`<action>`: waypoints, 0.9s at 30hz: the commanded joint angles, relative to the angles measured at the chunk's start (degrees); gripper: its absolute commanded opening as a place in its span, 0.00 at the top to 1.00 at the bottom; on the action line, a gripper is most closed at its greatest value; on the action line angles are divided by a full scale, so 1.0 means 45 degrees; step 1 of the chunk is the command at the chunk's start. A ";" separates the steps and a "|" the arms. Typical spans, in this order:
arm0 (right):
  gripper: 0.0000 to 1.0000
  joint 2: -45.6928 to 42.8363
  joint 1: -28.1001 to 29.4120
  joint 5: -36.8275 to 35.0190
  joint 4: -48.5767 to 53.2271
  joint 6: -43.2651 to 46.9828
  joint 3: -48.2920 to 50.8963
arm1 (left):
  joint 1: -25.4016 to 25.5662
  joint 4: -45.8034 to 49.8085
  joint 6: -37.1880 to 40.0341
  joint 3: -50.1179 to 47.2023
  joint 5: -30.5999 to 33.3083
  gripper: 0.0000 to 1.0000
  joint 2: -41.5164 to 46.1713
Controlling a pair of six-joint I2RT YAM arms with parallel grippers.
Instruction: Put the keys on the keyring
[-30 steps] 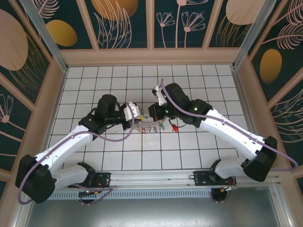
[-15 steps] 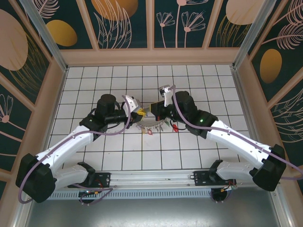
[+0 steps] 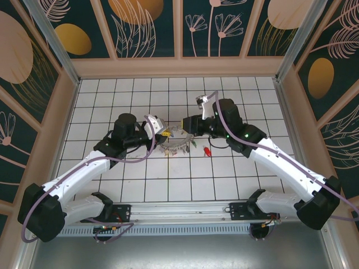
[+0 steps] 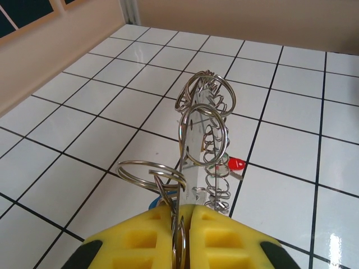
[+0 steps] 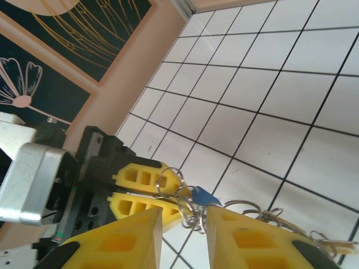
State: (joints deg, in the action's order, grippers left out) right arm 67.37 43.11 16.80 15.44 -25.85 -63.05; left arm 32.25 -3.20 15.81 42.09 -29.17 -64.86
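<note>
The keyring (image 4: 203, 126) was found near the middle of the white tiled table (image 4: 84, 123), between the two arms. It was pinched by the left gripper (image 4: 180, 216), whose yellow fingers (image 4: 140, 235) were pressed together on the thin wire. Many small rings (image 4: 151, 171) were hung along it in a bunch. The right gripper (image 5: 184, 221) was seen close on the other side, with its fingers apart and a gap between them. Whether the bunch was touched by those fingers could not be told.

The keyring was judged to be light, stiff and springy. It was also thought slippery, being smooth metal. It was thought best held on a bare bit of wire, away from its opening, so that a key could be slid on.

A red key (image 3: 207, 151) was seen lying on the table near the bunch. A blue key head (image 5: 203, 197) was seen in among the rings. Such keys were judged small, light and hard, and best taken by the plastic head.

Much was hard to make out. The rings were tangled over each other, so the keyring's opening could not be found. The keys on it could not be counted. The blade of the blue one was hidden.
</note>
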 commanded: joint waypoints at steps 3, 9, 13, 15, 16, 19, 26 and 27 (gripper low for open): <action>0.72 -0.0016 0.0625 0.1025 -0.0206 -0.1833 0.0182 | -0.0025 -0.0423 -0.1096 0.0713 0.0271 1.00 0.0045; 0.64 -0.0075 0.1027 0.0311 -0.1026 -0.2952 0.0815 | -0.0014 -0.0938 -0.2627 0.0823 -0.0354 1.00 -0.0118; 0.57 -0.0136 0.0655 0.0020 -0.1260 -0.3824 0.0785 | -0.0011 -0.0960 -0.3158 0.0930 -0.0756 1.00 -0.0137; 0.55 -0.0177 0.0359 0.0223 -0.1385 -0.4139 0.0729 | -0.0006 -0.0919 -0.3313 0.0942 -0.0878 1.00 -0.0118; 0.55 -0.0123 0.0227 0.0409 -0.1408 -0.4236 0.0679 | -0.0016 -0.0899 -0.3389 0.0941 -0.0950 1.00 -0.0099; 0.57 0.0255 0.0199 0.0636 -0.1129 -0.4269 0.0399 | 0.0001 -0.0931 -0.3541 0.0920 -0.1113 1.00 -0.0079; 0.66 0.0626 0.0205 0.0796 -0.0732 -0.4095 -0.0056 | -0.0007 -0.0893 -0.3690 0.1010 -0.1144 1.00 -0.0079; 0.67 0.0684 0.0228 0.0856 -0.0682 -0.4099 -0.0104 | -0.0008 -0.0872 -0.3695 0.1001 -0.1154 1.00 -0.0093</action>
State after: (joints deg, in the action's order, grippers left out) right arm 69.76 44.01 19.29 12.05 -43.92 -60.88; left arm 32.25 -3.40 0.69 43.83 -32.18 -65.58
